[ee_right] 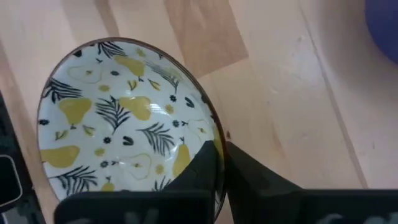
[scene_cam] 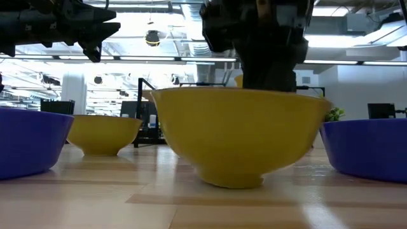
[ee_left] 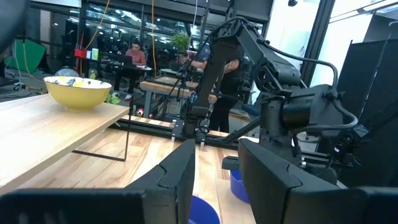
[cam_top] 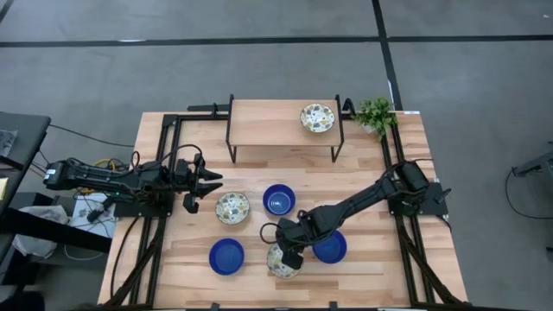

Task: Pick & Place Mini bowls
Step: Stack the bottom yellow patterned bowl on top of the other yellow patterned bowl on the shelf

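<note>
Cream patterned bowl [ee_right: 124,124], empty, rim pinched by right jaws [ee_right: 221,163]; left jaws [cam_top: 207,180] parted.

We see a wooden table [cam_top: 363,181] of pale planks standing on a grey floor [cam_top: 259,69] crossed by dark lines. At the table's far edge stands a low wooden shelf [cam_top: 268,117] on thin black legs. Just beside the shelf, at the far right corner, sits a small green plant [cam_top: 376,114]. Off the table's left side we make out a desk [cam_top: 13,130] and a tangle of cables [cam_top: 95,207]. Beyond the table, in the room, a person [ee_left: 134,55] sits at what may be a workbench.
</note>
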{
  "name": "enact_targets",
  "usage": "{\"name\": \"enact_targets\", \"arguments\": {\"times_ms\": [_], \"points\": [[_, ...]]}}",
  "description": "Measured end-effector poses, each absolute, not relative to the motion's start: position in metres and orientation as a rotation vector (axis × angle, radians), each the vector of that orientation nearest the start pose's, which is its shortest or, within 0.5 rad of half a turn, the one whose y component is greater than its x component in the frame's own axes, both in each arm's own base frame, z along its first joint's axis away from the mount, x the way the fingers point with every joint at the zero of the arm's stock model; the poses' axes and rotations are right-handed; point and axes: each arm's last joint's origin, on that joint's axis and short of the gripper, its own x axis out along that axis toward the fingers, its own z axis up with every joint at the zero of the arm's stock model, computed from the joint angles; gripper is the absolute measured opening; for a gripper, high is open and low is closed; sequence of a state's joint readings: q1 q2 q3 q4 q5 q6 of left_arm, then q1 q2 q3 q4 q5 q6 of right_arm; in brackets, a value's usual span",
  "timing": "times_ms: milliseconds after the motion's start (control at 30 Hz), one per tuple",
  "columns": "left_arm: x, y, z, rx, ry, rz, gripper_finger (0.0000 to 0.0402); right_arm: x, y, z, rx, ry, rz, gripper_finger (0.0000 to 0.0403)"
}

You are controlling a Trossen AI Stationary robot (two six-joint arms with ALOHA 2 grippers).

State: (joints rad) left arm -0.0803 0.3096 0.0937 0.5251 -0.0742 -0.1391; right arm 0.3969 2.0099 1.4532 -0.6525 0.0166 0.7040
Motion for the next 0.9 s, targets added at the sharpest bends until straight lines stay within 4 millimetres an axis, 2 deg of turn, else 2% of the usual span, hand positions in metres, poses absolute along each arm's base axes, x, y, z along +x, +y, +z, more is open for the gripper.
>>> {"name": "enact_targets", "arguments": {"times_ms": [133,267,467,667,900], "points": [[0.113,-0.007,0.219,-0.162,-0.307,-0.028,0.0122,0.375,0.157,0.176,0.372,1.239,-0.088,0.0008],[0.113,-0.007,0.219,-0.162,-0.307,-0.028,0.0122,0.381,0.161,0.192,0.354,1.239,-0.002,0.0005],[0.113,-0.007,0.220,-0.162,-0.308,-0.028,0.0122,0.384,0.159,0.246,0.286,1.198,0.175,0.0003],[0.113,-0.007,0.220,-0.162,-0.314,-0.028,0.0122,0.371,0.154,0.302,0.212,1.157,0.351,0.0001],[0.113,-0.007,0.220,-0.163,-0.314,-0.028,0.0122,0.356,0.146,0.346,0.226,1.049,0.382,0.0001]]}}
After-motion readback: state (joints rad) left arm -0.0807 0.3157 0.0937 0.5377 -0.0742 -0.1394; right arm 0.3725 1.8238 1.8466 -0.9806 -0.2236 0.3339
